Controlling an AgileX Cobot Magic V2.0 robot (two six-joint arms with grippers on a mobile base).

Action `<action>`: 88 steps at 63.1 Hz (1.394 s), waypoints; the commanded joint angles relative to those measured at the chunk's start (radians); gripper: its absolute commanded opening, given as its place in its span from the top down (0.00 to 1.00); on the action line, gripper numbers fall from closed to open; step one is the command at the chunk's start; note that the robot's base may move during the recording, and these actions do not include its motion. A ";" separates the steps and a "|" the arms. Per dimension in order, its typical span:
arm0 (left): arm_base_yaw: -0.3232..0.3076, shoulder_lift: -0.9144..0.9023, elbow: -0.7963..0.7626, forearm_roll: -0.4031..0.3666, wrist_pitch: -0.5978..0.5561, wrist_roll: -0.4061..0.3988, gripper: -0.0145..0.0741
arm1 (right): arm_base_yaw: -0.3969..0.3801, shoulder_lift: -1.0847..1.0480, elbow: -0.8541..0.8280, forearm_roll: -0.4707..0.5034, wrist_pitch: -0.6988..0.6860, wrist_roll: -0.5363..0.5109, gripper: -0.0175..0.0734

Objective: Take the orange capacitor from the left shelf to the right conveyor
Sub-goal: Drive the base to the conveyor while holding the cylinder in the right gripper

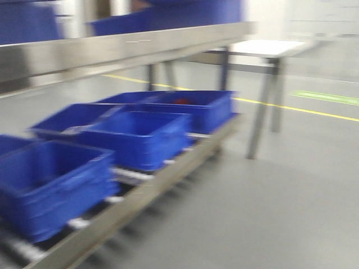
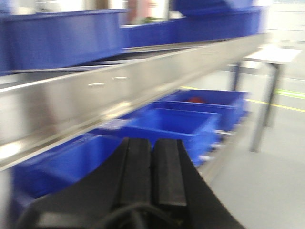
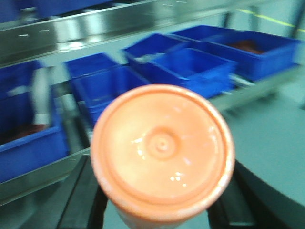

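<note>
In the right wrist view the orange capacitor (image 3: 162, 152) fills the lower middle, its round end cap facing the camera. My right gripper (image 3: 157, 210) is shut on it, with a black finger (image 3: 83, 200) on each side. The steel left shelf (image 1: 112, 53) runs across the upper left of the front view and also shows in the left wrist view (image 2: 119, 90) and the right wrist view (image 3: 95, 28). My left gripper (image 2: 152, 167) is shut and empty, its two black pads pressed together below the shelf lip. The right conveyor is out of view. All views are motion-blurred.
Several blue plastic bins (image 1: 140, 134) sit on a low roller rack (image 1: 168, 174) under the shelf; more bins stand on the shelf (image 2: 57, 38). A white-topped table (image 1: 269, 50) with grey legs stands at the right. Grey floor with a yellow line (image 1: 297, 109) lies to the right.
</note>
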 commanded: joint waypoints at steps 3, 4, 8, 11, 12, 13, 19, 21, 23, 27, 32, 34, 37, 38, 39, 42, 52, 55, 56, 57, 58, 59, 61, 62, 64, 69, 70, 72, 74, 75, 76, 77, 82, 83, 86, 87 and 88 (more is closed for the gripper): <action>-0.006 0.010 -0.008 -0.005 -0.083 0.000 0.95 | -0.001 0.013 -0.028 -0.016 -0.088 -0.011 0.76; -0.006 0.010 -0.008 -0.005 -0.083 0.000 0.95 | -0.001 0.013 -0.028 -0.016 -0.088 -0.011 0.76; -0.006 0.010 -0.008 -0.005 -0.083 0.000 0.95 | -0.001 0.013 -0.028 -0.016 -0.088 -0.011 0.76; -0.006 0.010 -0.008 -0.005 -0.083 0.000 0.95 | -0.001 0.013 -0.028 -0.016 -0.088 -0.011 0.76; -0.006 0.010 -0.008 -0.005 -0.083 0.000 0.95 | -0.001 0.013 -0.028 -0.016 -0.088 -0.011 0.76; -0.006 0.010 -0.008 -0.005 -0.083 0.000 0.95 | -0.001 0.013 -0.028 -0.016 -0.088 -0.011 0.76; -0.006 0.010 -0.008 -0.005 -0.083 0.000 0.95 | -0.001 0.013 -0.028 -0.016 -0.088 -0.011 0.76; -0.006 0.010 -0.008 -0.005 -0.083 0.000 0.95 | -0.001 0.013 -0.028 -0.016 -0.088 -0.011 0.76; -0.006 0.010 -0.008 -0.005 -0.083 0.000 0.95 | -0.001 0.013 -0.028 -0.016 -0.088 -0.011 0.76; -0.006 0.010 -0.008 -0.005 -0.083 0.000 0.95 | -0.002 0.013 -0.028 -0.016 -0.088 -0.011 0.76; -0.006 0.010 -0.008 -0.005 -0.083 0.000 0.95 | -0.003 0.013 -0.028 -0.016 -0.088 -0.011 0.76; -0.006 0.010 -0.008 -0.005 -0.083 0.000 0.95 | -0.003 0.013 -0.028 -0.016 -0.088 -0.011 0.76; -0.006 0.010 -0.008 -0.005 -0.083 0.000 0.95 | -0.003 0.013 -0.028 -0.016 -0.088 -0.011 0.76; -0.006 0.010 -0.008 -0.005 -0.083 0.000 0.95 | -0.003 0.013 -0.028 -0.016 -0.088 -0.011 0.76; -0.006 0.010 -0.008 -0.005 -0.083 0.000 0.95 | -0.003 0.013 -0.028 -0.016 -0.088 -0.011 0.76; -0.006 0.010 -0.008 -0.005 -0.083 0.000 0.95 | -0.003 0.013 -0.028 -0.016 -0.088 -0.011 0.76; -0.006 0.010 -0.008 -0.005 -0.083 0.000 0.95 | -0.003 0.013 -0.028 -0.016 -0.088 -0.011 0.76; -0.006 0.010 -0.008 -0.005 -0.083 0.000 0.95 | -0.003 0.013 -0.028 -0.016 -0.088 -0.011 0.76; -0.006 0.010 -0.008 -0.005 -0.083 0.000 0.95 | -0.003 0.013 -0.028 -0.016 -0.088 -0.011 0.76; -0.006 0.010 -0.008 -0.005 -0.083 0.000 0.95 | -0.003 0.013 -0.028 -0.016 -0.088 -0.011 0.76; -0.006 0.010 -0.008 -0.005 -0.083 0.000 0.95 | -0.003 0.013 -0.028 -0.016 -0.088 -0.011 0.76; -0.006 0.010 -0.008 -0.005 -0.083 0.000 0.95 | -0.003 0.013 -0.028 -0.016 -0.088 -0.011 0.76; -0.006 0.010 -0.008 -0.005 -0.083 0.000 0.95 | -0.003 0.013 -0.028 -0.016 -0.088 -0.011 0.76; -0.006 0.010 -0.008 -0.005 -0.083 0.000 0.95 | -0.003 0.013 -0.028 -0.016 -0.088 -0.011 0.76; -0.006 0.010 -0.008 -0.005 -0.083 0.000 0.95 | -0.003 0.013 -0.028 -0.016 -0.088 -0.011 0.76; -0.006 0.010 -0.008 -0.005 -0.083 0.000 0.95 | -0.003 0.013 -0.028 -0.016 -0.088 -0.011 0.76; -0.006 0.010 -0.008 -0.005 -0.083 0.000 0.95 | -0.003 0.013 -0.028 -0.016 -0.088 -0.011 0.76; -0.006 0.010 -0.008 -0.005 -0.083 0.000 0.95 | -0.003 0.013 -0.028 -0.016 -0.088 -0.011 0.76; -0.006 0.010 -0.008 -0.005 -0.083 0.000 0.95 | -0.003 0.013 -0.028 -0.016 -0.088 -0.011 0.76; -0.006 0.010 -0.008 -0.005 -0.083 0.000 0.95 | -0.003 0.013 -0.028 -0.016 -0.088 -0.011 0.76; -0.006 0.010 -0.008 -0.005 -0.083 0.000 0.95 | -0.003 0.013 -0.028 -0.016 -0.088 -0.011 0.76; -0.006 0.010 -0.008 -0.005 -0.083 0.000 0.95 | -0.003 0.013 -0.028 -0.016 -0.088 -0.011 0.76; -0.006 0.010 -0.008 -0.005 -0.083 0.000 0.95 | -0.003 0.013 -0.028 -0.016 -0.088 -0.011 0.76; -0.006 0.010 -0.008 -0.005 -0.083 0.000 0.95 | -0.003 0.013 -0.028 -0.016 -0.088 -0.011 0.76; -0.006 0.010 -0.008 -0.005 -0.083 0.000 0.95 | -0.003 0.013 -0.028 -0.016 -0.088 -0.011 0.76; -0.006 0.010 -0.008 -0.005 -0.083 0.000 0.95 | -0.003 0.013 -0.028 -0.016 -0.088 -0.011 0.76; -0.006 0.010 -0.008 -0.005 -0.083 0.000 0.95 | -0.003 0.013 -0.028 -0.016 -0.088 -0.011 0.76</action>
